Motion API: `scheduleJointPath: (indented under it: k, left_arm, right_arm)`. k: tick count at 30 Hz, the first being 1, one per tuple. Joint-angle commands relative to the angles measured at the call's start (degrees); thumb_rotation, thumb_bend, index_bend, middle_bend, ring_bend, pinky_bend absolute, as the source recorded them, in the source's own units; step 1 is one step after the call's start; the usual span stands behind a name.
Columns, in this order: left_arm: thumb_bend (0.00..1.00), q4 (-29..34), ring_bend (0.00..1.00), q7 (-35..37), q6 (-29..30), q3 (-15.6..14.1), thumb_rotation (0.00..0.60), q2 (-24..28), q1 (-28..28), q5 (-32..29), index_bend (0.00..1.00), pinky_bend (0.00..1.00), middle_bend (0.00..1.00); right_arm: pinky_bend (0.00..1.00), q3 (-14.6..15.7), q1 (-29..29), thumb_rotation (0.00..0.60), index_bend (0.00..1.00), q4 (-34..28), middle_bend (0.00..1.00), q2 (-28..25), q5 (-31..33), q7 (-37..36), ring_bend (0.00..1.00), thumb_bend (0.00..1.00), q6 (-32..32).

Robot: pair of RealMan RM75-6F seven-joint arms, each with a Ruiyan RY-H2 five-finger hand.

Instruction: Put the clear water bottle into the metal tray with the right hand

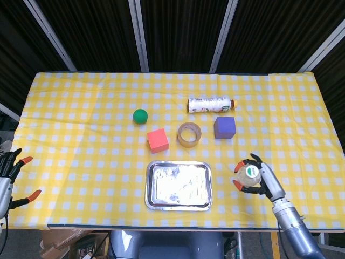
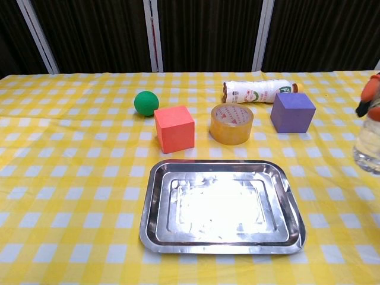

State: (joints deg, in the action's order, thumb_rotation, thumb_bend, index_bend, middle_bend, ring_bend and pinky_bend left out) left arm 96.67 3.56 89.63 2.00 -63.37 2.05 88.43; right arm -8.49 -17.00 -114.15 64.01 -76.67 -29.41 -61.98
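Note:
The clear water bottle [image 1: 250,173] stands upright to the right of the metal tray [image 1: 150,186], and my right hand [image 1: 257,177] grips it around the middle. In the chest view the bottle [image 2: 368,142] shows at the right edge, with the right hand's orange-tipped fingers [image 2: 371,90] around it. Whether the bottle rests on the cloth or hangs just above it, I cannot tell. The tray [image 2: 155,208] lies empty at the front middle. My left hand [image 1: 9,174] is at the table's front left edge, holding nothing, fingers spread.
Behind the tray are a red cube [image 1: 157,140], a tape roll [image 1: 190,134] and a purple cube [image 1: 224,127]. A green ball [image 1: 140,115] and a lying labelled bottle [image 1: 211,104] are further back. Yellow checked cloth covers the table.

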Motion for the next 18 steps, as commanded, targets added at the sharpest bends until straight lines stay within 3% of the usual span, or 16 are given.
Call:
scheduleJointPath:
  k: [1,10,18]
  left_arm:
    - [0.15,-0.12,0.00,0.97,0.30,0.15,0.600,0.48,-0.17,-0.12,0.19,0.00,0.02]
    - [0.15,-0.36,0.00,2.45,0.28,-0.03,0.600,1.05,-0.19,0.27,0.19,0.00,0.02]
    - [0.15,-0.75,0.00,3.93,0.19,0.17,0.600,1.57,-0.21,-0.13,0.19,0.00,0.02]
  right_arm:
    - [0.00,1.34,-2.45,0.600,0.80,-3.14,0.62,6.47,-0.75,7.22,0.30,0.59,1.73]
    - [0.00,0.26,-8.12,0.600,0.80,-4.20,0.62,25.84,9.40,25.46,0.30,0.59,1.37]
    - [0.00,-1.57,-10.04,0.600,0.80,-1.97,0.62,34.10,15.96,31.56,0.30,0.59,-1.75]
